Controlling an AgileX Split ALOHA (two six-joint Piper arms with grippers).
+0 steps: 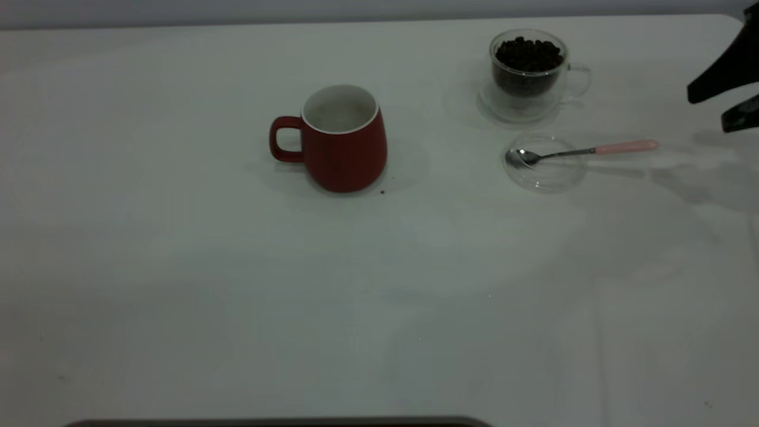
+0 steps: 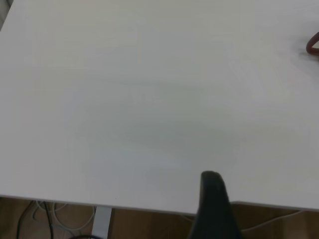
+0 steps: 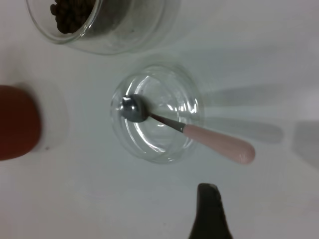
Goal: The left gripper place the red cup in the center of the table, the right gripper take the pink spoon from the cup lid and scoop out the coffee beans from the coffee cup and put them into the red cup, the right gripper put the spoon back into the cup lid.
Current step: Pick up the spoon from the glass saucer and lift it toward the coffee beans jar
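Note:
The red cup [image 1: 344,142] stands upright near the middle of the table [image 1: 237,284], handle to the left; it looks empty. The coffee cup [image 1: 528,77] holds coffee beans [image 1: 529,54] at the back right. In front of it, the pink spoon [image 1: 569,152] lies with its bowl in the cup lid [image 1: 548,175] and its handle pointing right. My right gripper [image 1: 707,110] is open and empty, at the right edge just beyond the spoon handle. In the right wrist view, one finger [image 3: 208,209] is near the spoon [image 3: 199,134]. My left gripper shows as one finger [image 2: 213,204] over the table edge, far from the cup [image 2: 314,45].
A tiny dark speck [image 1: 382,191] lies by the red cup's base. A dark strip [image 1: 278,422] runs along the near table edge. The left wrist view shows the table's edge with cables [image 2: 40,219] below it.

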